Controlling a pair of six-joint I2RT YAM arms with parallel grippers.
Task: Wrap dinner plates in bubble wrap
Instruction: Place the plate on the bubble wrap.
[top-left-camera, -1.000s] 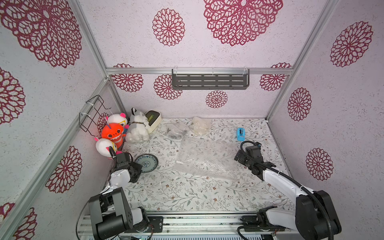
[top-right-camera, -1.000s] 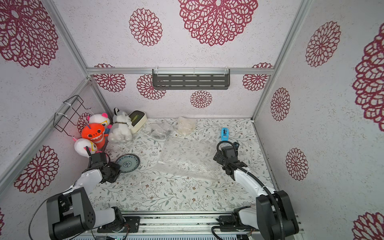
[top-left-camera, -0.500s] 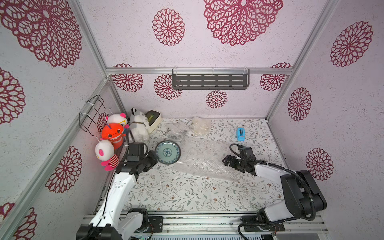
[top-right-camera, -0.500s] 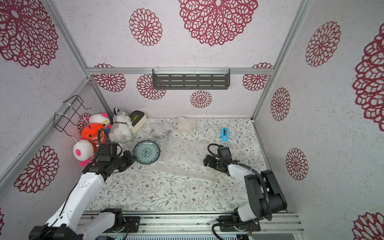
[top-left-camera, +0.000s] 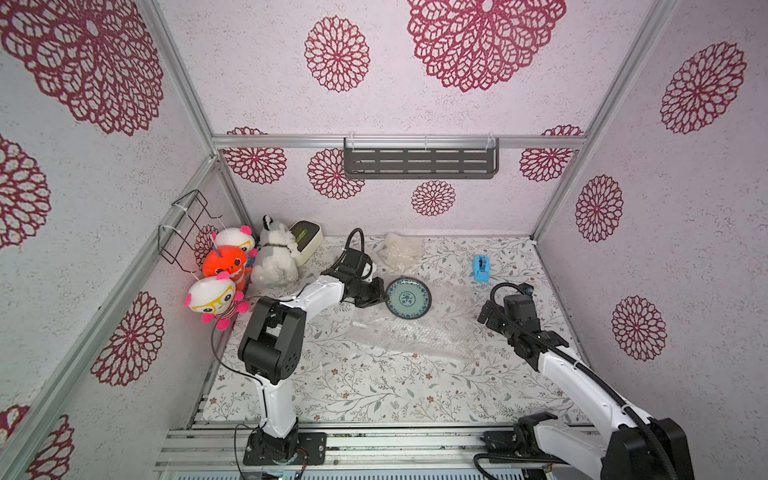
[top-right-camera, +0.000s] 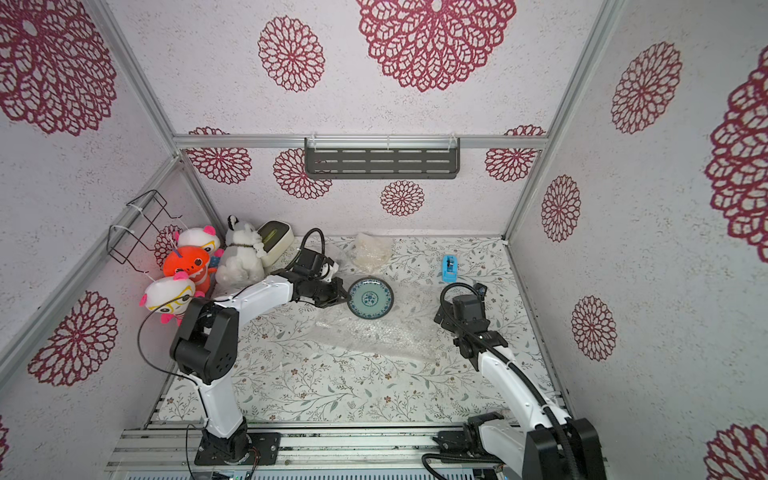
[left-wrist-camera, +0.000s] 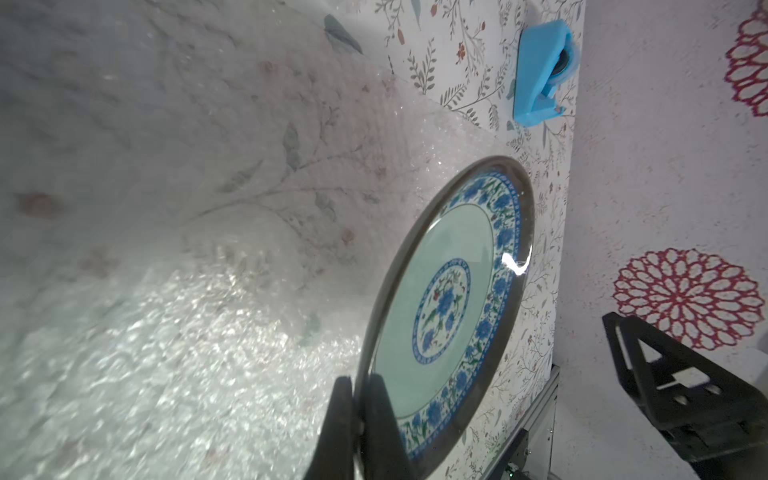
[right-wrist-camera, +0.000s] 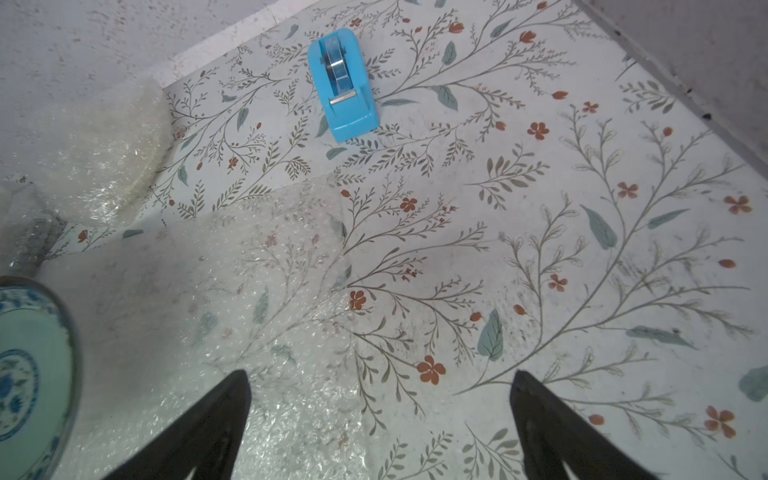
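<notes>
Gripping the teal plate by its rim, my left tool is clamped shut on it; I see the plate face up over the far part of the bubble wrap spread flat on the counter. My right tool stands wide open, holding nothing, at the sheet's right edge. The blue tape dispenser sits beyond it, apart.

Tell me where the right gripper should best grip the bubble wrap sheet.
Probably its free edge nearest the right gripper, coming low from the robot's right. The bubble wrap lies flat on the table, and the left gripper holds the plate over its far part.
</notes>
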